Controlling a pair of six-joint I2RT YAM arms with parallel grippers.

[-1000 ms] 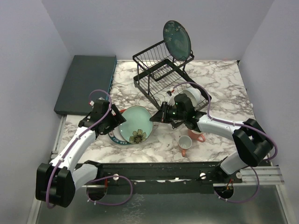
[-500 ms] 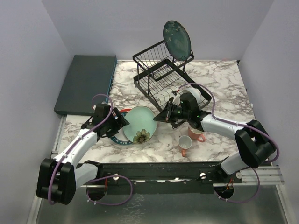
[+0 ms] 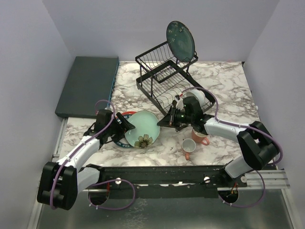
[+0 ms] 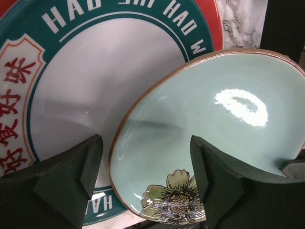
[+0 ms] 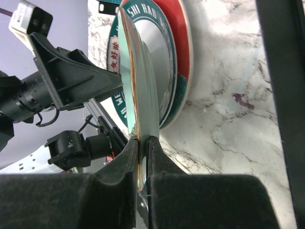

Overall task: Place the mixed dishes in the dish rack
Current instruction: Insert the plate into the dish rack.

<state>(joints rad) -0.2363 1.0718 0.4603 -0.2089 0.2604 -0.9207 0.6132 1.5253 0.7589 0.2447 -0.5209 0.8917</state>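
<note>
My right gripper [image 3: 167,121] is shut on the rim of the pale green plate [image 3: 142,129] with a flower print and holds it tilted above the red-and-teal plate [image 3: 123,141]. The right wrist view shows the green plate [image 5: 138,90] edge-on, pinched between the fingers. My left gripper [image 3: 125,125] is open at the green plate's left edge; its fingers [image 4: 71,171] stand either side of the plate [image 4: 209,138] without touching. The black wire dish rack [image 3: 167,76] stands behind, with a dark teal plate [image 3: 180,41] upright on its top and a white bowl [image 3: 196,98] in its base.
Two pink mugs [image 3: 188,148] [image 3: 201,138] lie on the marble table right of the plates. A dark teal flat slab [image 3: 88,85] lies at the back left. The rack's base has white dishes [image 3: 164,99] close to the right arm.
The green plate has shifted slightly toward the viewer's right with the right gripper. The left gripper has slid right along the plate's left edge.
</note>
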